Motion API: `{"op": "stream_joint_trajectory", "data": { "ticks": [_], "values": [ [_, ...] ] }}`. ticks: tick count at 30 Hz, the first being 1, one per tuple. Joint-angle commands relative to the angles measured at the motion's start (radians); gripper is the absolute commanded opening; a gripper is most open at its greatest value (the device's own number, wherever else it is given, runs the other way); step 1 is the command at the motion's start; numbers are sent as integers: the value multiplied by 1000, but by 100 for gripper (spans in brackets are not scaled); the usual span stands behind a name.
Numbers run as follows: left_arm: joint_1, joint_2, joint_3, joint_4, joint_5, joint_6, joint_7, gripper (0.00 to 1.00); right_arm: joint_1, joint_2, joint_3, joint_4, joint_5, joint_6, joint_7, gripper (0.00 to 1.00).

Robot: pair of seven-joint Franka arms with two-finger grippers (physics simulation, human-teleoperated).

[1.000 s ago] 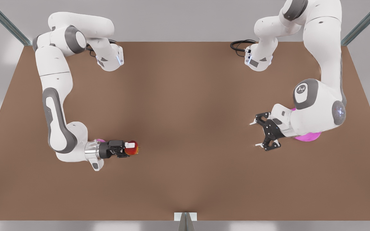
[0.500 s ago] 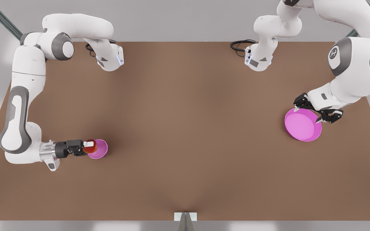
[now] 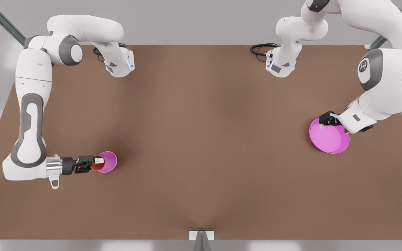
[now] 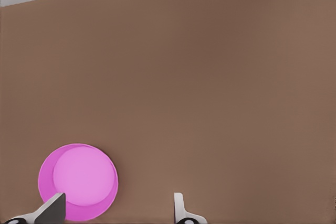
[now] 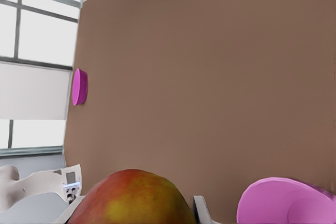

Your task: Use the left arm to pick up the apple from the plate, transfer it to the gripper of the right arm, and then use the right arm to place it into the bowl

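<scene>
At the bowl (image 3: 108, 161) rim, right gripper (image 3: 95, 164) clamped on apple (image 3: 96, 166), left gripper (image 3: 344, 122) spread over plate (image 3: 328, 139) edge.

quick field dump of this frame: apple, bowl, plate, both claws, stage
apple: held by right claw, at the bowl's rim
bowl: on table, front view's left, nothing seen inside
plate: on table, front view's right, bare
right claw: shut on apple
left claw: open, holding nothing, above the plate's edge
table: brown
stage: handover done, apple not yet in bowl
</scene>
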Motion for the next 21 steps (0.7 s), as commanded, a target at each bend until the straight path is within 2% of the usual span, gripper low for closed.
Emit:
{"op": "stream_joint_trajectory", "data": {
  "ticks": [1, 8, 21],
  "values": [
    [0, -1, 0, 0, 1, -6, -232, 100, 3, 0, 1, 0, -51, 136, 4, 75],
    [0, 7, 0, 0, 1, -3, -232, 100, 5, 0, 1, -13, -152, 161, 4, 75],
    [-2, 7, 0, 0, 0, -5, -248, 100, 3, -2, 5, -91, -197, 92, -126, 76]
  ]
}}
